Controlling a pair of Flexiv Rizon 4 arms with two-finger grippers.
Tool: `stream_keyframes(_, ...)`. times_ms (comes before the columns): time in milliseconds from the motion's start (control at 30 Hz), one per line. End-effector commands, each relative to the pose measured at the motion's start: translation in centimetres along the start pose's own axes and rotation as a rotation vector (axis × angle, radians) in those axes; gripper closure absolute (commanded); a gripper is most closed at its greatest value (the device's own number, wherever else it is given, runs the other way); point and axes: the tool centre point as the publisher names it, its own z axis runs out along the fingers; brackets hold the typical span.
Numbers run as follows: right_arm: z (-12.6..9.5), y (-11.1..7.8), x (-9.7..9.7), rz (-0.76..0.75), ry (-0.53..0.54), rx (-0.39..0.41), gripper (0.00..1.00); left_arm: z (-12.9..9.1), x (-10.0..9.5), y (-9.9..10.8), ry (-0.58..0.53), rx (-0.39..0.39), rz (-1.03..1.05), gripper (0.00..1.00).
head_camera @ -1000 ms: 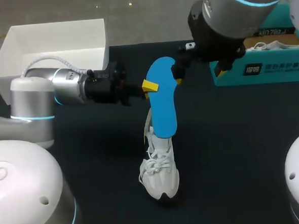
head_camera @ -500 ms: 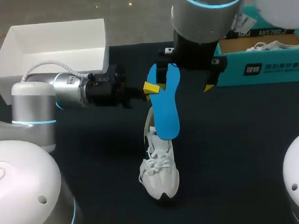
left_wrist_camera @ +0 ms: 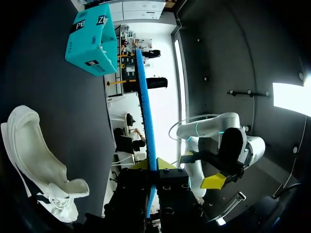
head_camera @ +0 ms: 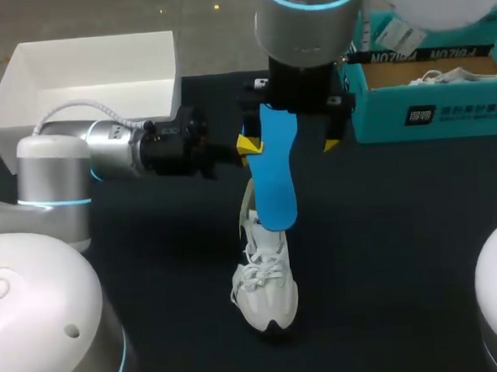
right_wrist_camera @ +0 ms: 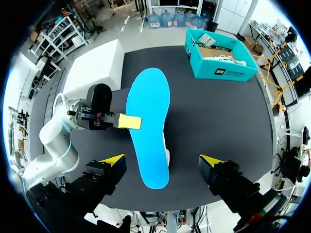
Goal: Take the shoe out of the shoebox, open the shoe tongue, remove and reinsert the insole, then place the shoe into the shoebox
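Note:
The blue insole (head_camera: 275, 184) hangs in the air above the white shoe (head_camera: 266, 288), which lies on the dark table with its toe toward the front edge. My left gripper (head_camera: 246, 144) is shut on the insole's side edge; the left wrist view shows the insole (left_wrist_camera: 146, 107) edge-on between its fingers (left_wrist_camera: 155, 167). My right gripper (head_camera: 296, 131) hovers over the insole's upper half, open wide. In the right wrist view its tips (right_wrist_camera: 163, 162) straddle the insole (right_wrist_camera: 149, 126) without touching. The shoe (right_wrist_camera: 167, 156) peeks out beneath it.
A teal shoebox (head_camera: 434, 107) stands at the back right with another white shoe (head_camera: 457, 75) inside. A white open box (head_camera: 90, 78) sits at the back left. Dark tabletop (head_camera: 387, 245) stretches right of the shoe.
My right arm has swung left from beside the teal box to above the insole. My left gripper has kept hold of the insole, which barely shifted.

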Motion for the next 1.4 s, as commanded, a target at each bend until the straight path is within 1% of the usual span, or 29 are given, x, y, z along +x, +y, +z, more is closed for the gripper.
stream_keyframes(33, 0.2, 0.0, 0.0, -0.001, 0.005, 0.003, 0.00, 0.0, 0.0, 0.1, -0.002, 0.001, -0.002, 1.00)
stream_keyframes(300, 0.4, -0.1, 0.0, -0.007, 0.009, 0.008, 0.00, -0.1, 0.1, 0.1, -0.002, -0.001, 0.001, 1.00)
stream_keyframes(333, 0.4, -0.1, 0.1, 0.009, 0.002, 0.013, 0.00, -0.1, 0.1, 0.1, -0.002, -0.001, 0.001, 1.00)
stream_keyframes(367, 0.4, -0.1, 0.0, -0.013, -0.028, 0.017, 0.00, -0.1, 0.1, 0.1, -0.002, -0.001, 0.001, 1.00)
stream_keyframes(600, 0.4, -0.1, 0.0, -0.013, -0.028, 0.017, 0.00, -0.3, 0.5, 0.1, -0.007, 0.000, 0.004, 1.00)
stream_keyframes(900, 0.4, -0.1, 0.0, -0.013, -0.028, 0.017, 0.00, -0.2, 0.5, 0.0, -0.010, 0.007, 0.010, 1.00)
stream_keyframes(933, 0.6, -0.1, -0.2, 0.010, 0.042, 0.048, 0.00, -0.2, 0.5, 0.0, -0.009, 0.007, 0.010, 1.00)
stream_keyframes(1067, 0.6, -0.1, -1.4, 0.087, 0.439, 0.145, 0.00, -0.2, 0.6, 0.1, -0.008, 0.007, 0.012, 1.00)
stream_keyframes(1133, 0.5, -0.1, -2.2, 0.113, 0.580, 0.149, 0.00, -0.2, 0.6, 0.2, -0.008, 0.006, 0.013, 1.00)
stream_keyframes(1267, 0.7, -0.4, -3.9, 0.134, 0.778, 0.147, 0.00, -0.4, 0.6, 0.2, -0.004, 0.006, 0.016, 1.00)
stream_keyframes(1300, 0.8, -0.5, -4.2, 0.130, 0.798, 0.136, 0.00, -0.4, 0.6, 0.2, -0.003, 0.008, 0.017, 1.00)
stream_keyframes(1400, 1.1, -1.0, -4.9, 0.133, 0.861, 0.141, 0.00, -0.6, 0.6, 0.3, 0.004, 0.015, 0.019, 1.00)
